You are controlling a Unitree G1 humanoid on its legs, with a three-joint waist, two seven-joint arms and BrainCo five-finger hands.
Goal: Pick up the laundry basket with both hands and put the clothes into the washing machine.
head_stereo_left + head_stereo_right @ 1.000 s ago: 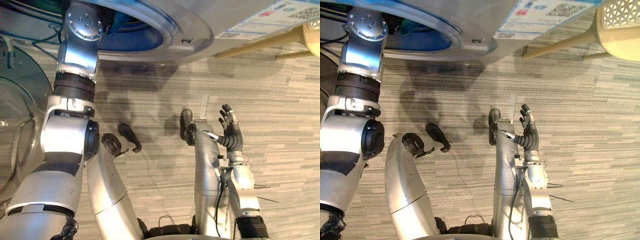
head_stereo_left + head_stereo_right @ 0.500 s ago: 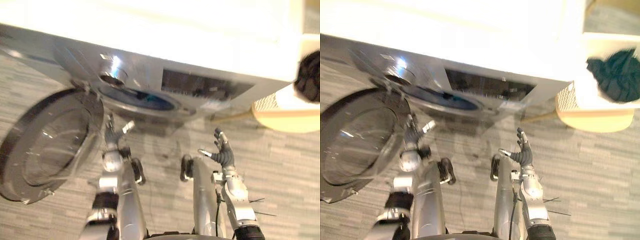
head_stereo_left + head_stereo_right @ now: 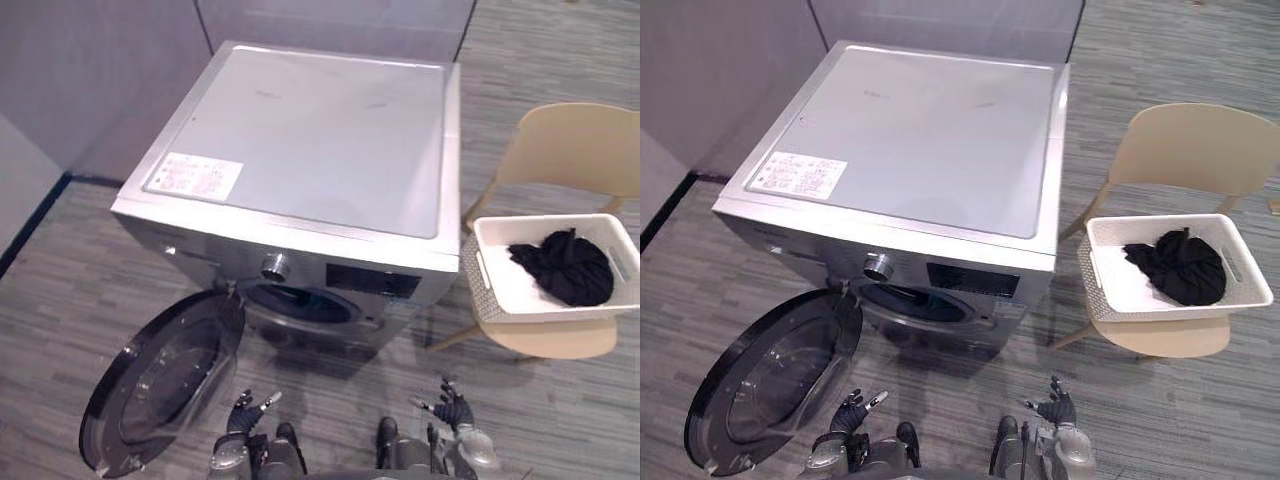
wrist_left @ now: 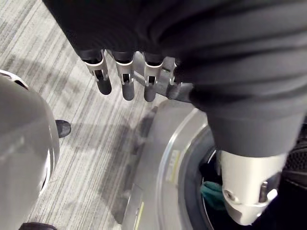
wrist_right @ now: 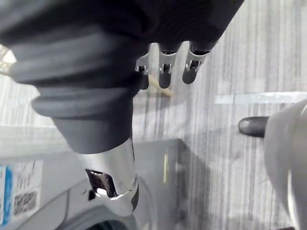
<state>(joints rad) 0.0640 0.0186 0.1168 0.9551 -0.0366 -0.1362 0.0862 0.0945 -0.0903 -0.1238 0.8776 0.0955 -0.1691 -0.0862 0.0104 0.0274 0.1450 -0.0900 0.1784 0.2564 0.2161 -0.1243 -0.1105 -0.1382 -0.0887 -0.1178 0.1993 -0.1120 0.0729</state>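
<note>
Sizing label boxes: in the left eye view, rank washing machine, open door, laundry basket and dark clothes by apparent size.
Largest to smallest:
washing machine
open door, only slightly ahead
laundry basket
dark clothes

A grey, striped plank-patterned floor (image 3: 70, 260) carries two things. The silver washing machine (image 3: 310, 140) stands on it towards the far left corner, close to the grey walls (image 3: 90, 70), with its round door (image 3: 165, 390) swung open over the floor on the left. Just beside the machine, on the right, a beige chair (image 3: 575, 150) stands on the floor, and the white laundry basket (image 3: 505, 285) sits on its seat.
</note>
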